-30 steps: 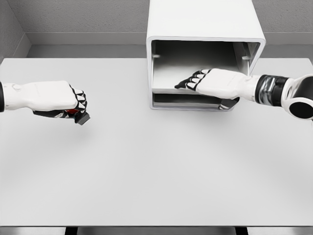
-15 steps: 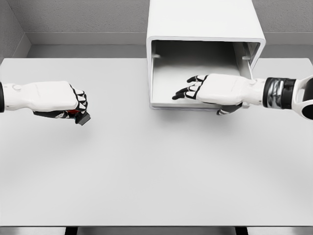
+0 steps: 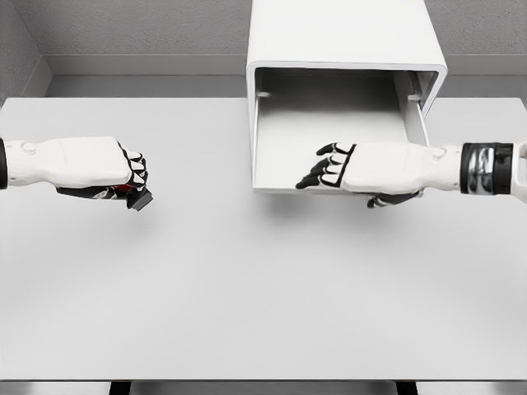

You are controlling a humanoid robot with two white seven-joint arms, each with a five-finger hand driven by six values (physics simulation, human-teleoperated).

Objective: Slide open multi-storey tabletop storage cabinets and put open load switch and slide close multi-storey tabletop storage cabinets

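White cabinet (image 3: 346, 37) sits at the table's (image 3: 247, 280) far side, its drawer (image 3: 329, 132) pulled out. Your right hand (image 3: 370, 167) rests on the drawer's near edge, fingers loosely curled. Far left, your left hand (image 3: 86, 164) is fisted around the load switch (image 3: 136, 196).

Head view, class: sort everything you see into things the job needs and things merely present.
Needed: white boxy tabletop cabinet; its white pulled-out drawer; small black-and-red switch, gripped by left hand; right hand at drawer front.
Merely present: grey table.
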